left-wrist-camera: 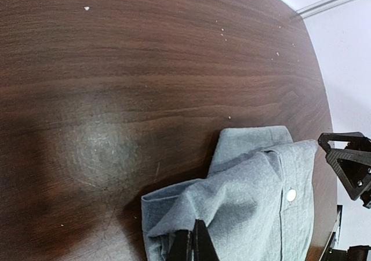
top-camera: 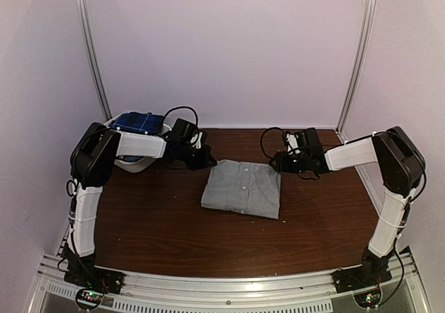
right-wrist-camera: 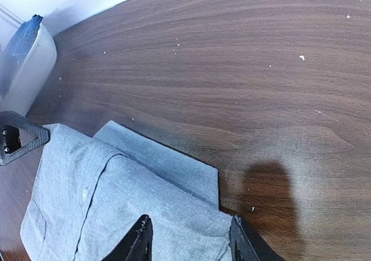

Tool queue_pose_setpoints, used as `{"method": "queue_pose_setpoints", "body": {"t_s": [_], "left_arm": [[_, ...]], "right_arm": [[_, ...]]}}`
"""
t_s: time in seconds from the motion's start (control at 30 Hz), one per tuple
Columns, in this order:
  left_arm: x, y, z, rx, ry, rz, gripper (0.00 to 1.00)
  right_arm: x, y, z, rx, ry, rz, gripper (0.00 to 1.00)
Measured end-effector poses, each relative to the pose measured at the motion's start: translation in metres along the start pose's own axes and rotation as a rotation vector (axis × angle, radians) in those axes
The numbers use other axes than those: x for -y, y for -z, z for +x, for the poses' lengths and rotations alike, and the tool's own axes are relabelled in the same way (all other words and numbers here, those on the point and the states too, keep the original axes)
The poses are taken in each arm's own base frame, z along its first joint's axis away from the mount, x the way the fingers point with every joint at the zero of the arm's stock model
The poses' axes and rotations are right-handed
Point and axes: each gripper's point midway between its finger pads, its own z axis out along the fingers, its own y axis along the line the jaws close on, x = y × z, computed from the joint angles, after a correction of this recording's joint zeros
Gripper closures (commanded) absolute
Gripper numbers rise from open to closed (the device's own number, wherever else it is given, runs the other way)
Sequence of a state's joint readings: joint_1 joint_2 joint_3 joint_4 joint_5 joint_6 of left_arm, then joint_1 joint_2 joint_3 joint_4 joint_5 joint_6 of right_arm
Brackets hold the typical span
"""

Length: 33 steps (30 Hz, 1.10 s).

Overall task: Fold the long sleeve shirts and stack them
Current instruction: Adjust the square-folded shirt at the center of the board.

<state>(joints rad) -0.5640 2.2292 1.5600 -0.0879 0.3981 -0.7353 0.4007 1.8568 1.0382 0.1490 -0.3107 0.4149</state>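
The grey shirt (top-camera: 242,188) lies folded into a rectangle in the middle of the table, with small white buttons showing. My left gripper (top-camera: 209,162) is at its far left corner. In the left wrist view the gripper (left-wrist-camera: 194,245) is shut on a bunched, lifted fold of the grey shirt (left-wrist-camera: 255,197). My right gripper (top-camera: 277,165) is at the far right corner. In the right wrist view it (right-wrist-camera: 190,242) is open, with its fingers (right-wrist-camera: 139,240) over the grey shirt (right-wrist-camera: 116,197). A dark blue plaid shirt (top-camera: 138,123) lies in the basket.
The white basket (top-camera: 136,162) stands at the back left of the brown table (top-camera: 167,229), behind my left arm; it also shows in the right wrist view (right-wrist-camera: 29,69). The two grippers face each other across the shirt's far edge. Pale walls enclose the table.
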Motion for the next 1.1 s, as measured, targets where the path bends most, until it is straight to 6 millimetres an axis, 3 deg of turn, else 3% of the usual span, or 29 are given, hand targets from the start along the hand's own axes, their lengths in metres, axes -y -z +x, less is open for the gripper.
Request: {"method": "queue_pose_setpoints", "body": {"t_s": [0.73,0.87,1.1], "left_arm": [[-0.003,-0.004,0.003,-0.009,0.011,-0.002,1.0],[-0.003,-0.004,0.003,-0.009,0.011,-0.002,1.0],[-0.003,-0.004,0.003,-0.011,0.011,0.0,1.0]], "right_arm": [[0.018,-0.019,0.015,-0.054,-0.015,0.058,0.53],[0.019,-0.021,0.017,-0.058,-0.016,0.062,0.65],[0.018,-0.02,0.013,-0.053,-0.018,0.066,0.98]]}}
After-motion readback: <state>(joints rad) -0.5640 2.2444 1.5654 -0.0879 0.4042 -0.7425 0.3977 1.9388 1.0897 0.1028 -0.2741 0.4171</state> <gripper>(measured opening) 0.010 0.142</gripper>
